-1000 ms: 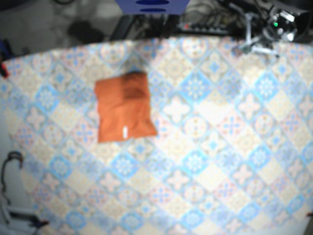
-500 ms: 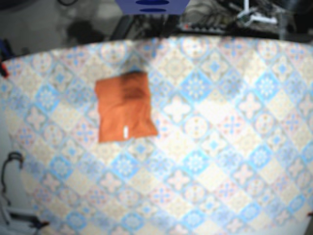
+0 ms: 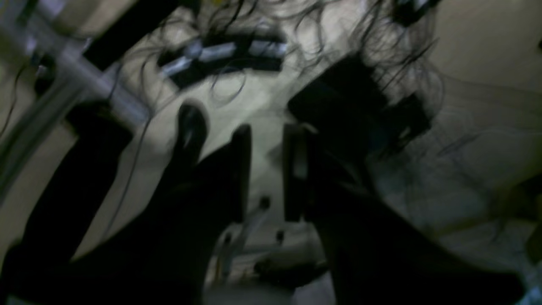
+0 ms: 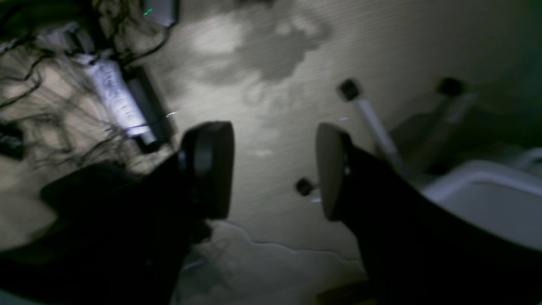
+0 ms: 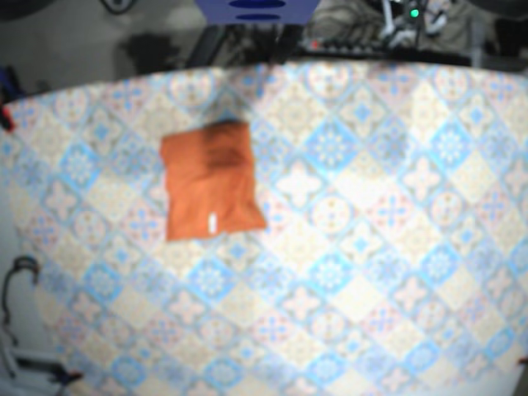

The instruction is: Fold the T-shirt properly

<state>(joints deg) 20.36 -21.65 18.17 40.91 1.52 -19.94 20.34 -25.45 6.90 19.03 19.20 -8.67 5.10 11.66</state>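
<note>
The orange T-shirt [image 5: 210,183] lies folded into a small rectangle on the patterned table [image 5: 355,247], left of centre, with a small white tag near its front edge. No gripper touches it. My left gripper [image 3: 267,131] is off the table, over a floor with cables, its fingers [image 3: 241,169] a narrow gap apart with nothing between them. In the base view only a bit of that arm [image 5: 404,16] shows at the top edge. My right gripper [image 4: 271,140] stands partly open over bare floor, holding nothing.
Tangled cables and a power strip [image 3: 220,53] lie on the floor behind the table. A chair base with castors [image 4: 364,110] and a white object [image 4: 478,190] show in the right wrist view. A blue object [image 5: 256,8] sits at the table's far edge.
The left arm has drawn back from the table's far right corner toward the top edge and moved left. The T-shirt has not moved.
</note>
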